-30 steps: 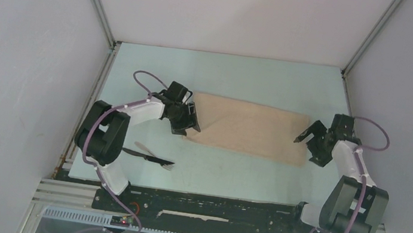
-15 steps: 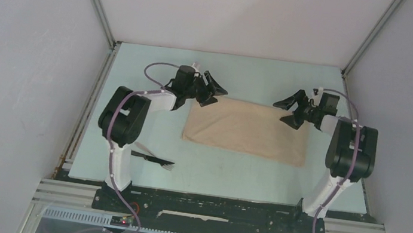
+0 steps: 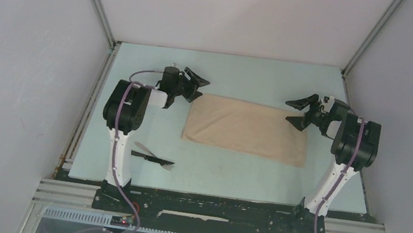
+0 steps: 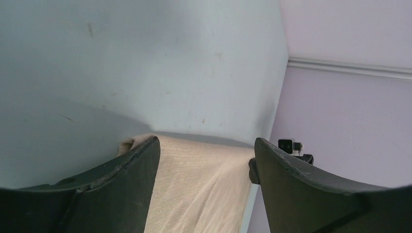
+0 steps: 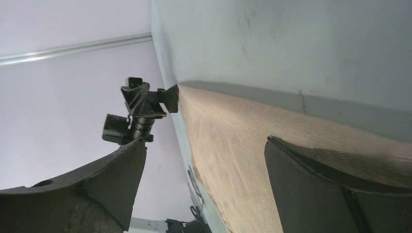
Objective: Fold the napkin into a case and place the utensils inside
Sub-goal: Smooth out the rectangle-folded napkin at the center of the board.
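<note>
The napkin (image 3: pixel 244 129) lies flat on the table as a tan, folded rectangle; it also shows as pale cloth (image 4: pixel 194 189) below my left fingers and as tan cloth (image 5: pixel 233 145) in the right wrist view. My left gripper (image 3: pixel 200 90) hovers open by the napkin's far left corner, holding nothing (image 4: pixel 206 143). Opposite it, my right gripper (image 3: pixel 290 112) stands open at the far right corner, also with nothing in it (image 5: pixel 206 141). The utensils (image 3: pixel 153 158), dark slim pieces with a pale one, lie on the table near the left arm's base.
The pale blue table (image 3: pixel 226 173) is walled in by grey panels on the left, right and back. A black rail (image 3: pixel 210 207) runs along the near edge, carrying both arm bases. Each wrist view catches the other gripper across the napkin.
Both arms moved away from the napkin's side edges and swung back to its far corners. The left jaws spread wider. The napkin and utensils stayed put.
</note>
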### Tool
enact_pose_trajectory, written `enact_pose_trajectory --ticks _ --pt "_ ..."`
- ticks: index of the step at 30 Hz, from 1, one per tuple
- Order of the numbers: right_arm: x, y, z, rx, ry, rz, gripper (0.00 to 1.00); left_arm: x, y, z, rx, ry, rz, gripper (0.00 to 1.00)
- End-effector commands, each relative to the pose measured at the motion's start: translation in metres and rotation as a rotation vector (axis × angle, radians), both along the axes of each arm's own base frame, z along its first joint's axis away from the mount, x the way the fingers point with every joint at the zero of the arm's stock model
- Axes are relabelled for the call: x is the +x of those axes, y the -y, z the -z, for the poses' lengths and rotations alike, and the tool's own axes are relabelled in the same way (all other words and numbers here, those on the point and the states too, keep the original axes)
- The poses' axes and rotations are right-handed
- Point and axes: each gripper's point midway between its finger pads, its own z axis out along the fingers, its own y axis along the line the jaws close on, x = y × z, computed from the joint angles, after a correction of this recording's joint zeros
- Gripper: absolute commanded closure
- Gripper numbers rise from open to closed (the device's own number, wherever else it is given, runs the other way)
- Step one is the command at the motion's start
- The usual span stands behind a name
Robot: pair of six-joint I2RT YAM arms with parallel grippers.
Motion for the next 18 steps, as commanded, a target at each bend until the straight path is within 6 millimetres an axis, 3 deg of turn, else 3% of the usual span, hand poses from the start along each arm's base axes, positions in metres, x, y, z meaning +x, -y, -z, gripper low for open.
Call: enact_pose_trajectory --ticks 1,14,18 --pt "0.012 0.031 0.012 0.019 -0.019 0.095 0.0 0.013 -0.018 0.008 0.009 -0.001 -0.056 0.2" --pt "0.034 0.08 0.01 0.074 -0.023 0.243 0.0 0.024 -0.03 0.021 0.106 -0.018 -0.043 0.2" --pt "0.038 0.092 -0.01 0.075 0.028 0.247 0.0 0.026 -0.032 -0.008 0.173 0.039 -0.008 0.2"
